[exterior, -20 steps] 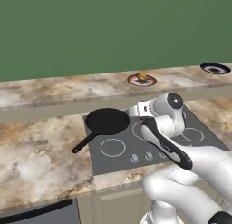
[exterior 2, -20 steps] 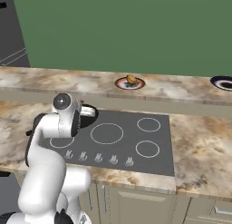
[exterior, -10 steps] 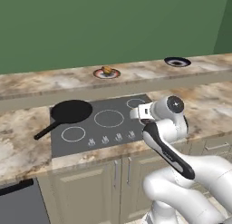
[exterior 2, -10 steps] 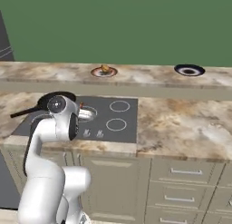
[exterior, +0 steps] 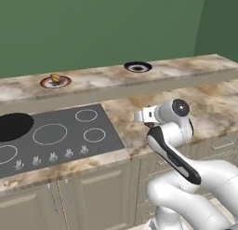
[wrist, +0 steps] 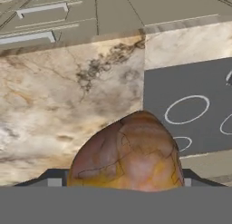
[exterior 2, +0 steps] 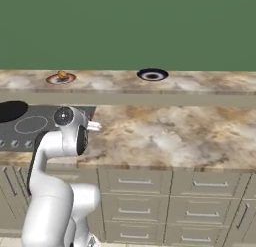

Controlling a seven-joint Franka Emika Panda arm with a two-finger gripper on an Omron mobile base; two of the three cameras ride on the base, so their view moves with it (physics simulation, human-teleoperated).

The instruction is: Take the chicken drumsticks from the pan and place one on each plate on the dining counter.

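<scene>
Gripper (wrist: pixel 124 184) holds a golden-brown chicken drumstick (wrist: pixel 127 157), which in the hand view bulges up between the jaws and hides the finger tips, so the jaws are closed around it at a middling width. Below it in that view lie the marble worktop counter (wrist: pixel 54 105) and the grey cooktop (wrist: pixel 190 96) with its white rings, and beyond them the cabinet drawer fronts (wrist: pixel 36 10).

The base views do not show the held drumstick clearly; from the left base view the white hand (exterior: pixel 148 115) sits above the worktop just right of the cooktop (exterior: pixel 60 136), and from the right base view a pale tip of the hand (exterior 2: pixel 93 126) pokes out beside the arm's wrist.

What the base views add is the far side of the scene. The raised dining counter (exterior: pixel 186 68) runs along the green wall. On it, to the left, the reddish-pink rimmed plate (exterior: pixel 55 82) carries the other drumstick (exterior: pixel 56 77); the same pair is seen in the right base view (exterior 2: pixel 60 79) (exterior 2: pixel 62 75). Well apart to the right on the same counter is the navy rimmed plate (exterior: pixel 137 66) (exterior 2: pixel 152 74), with its dark centre bare. The black pan (exterior: pixel 13 125) rests at the far left of the cooktop, cut by the picture edge in both base views (exterior 2: pixel 10 111), and its inside looks plain black.
</scene>
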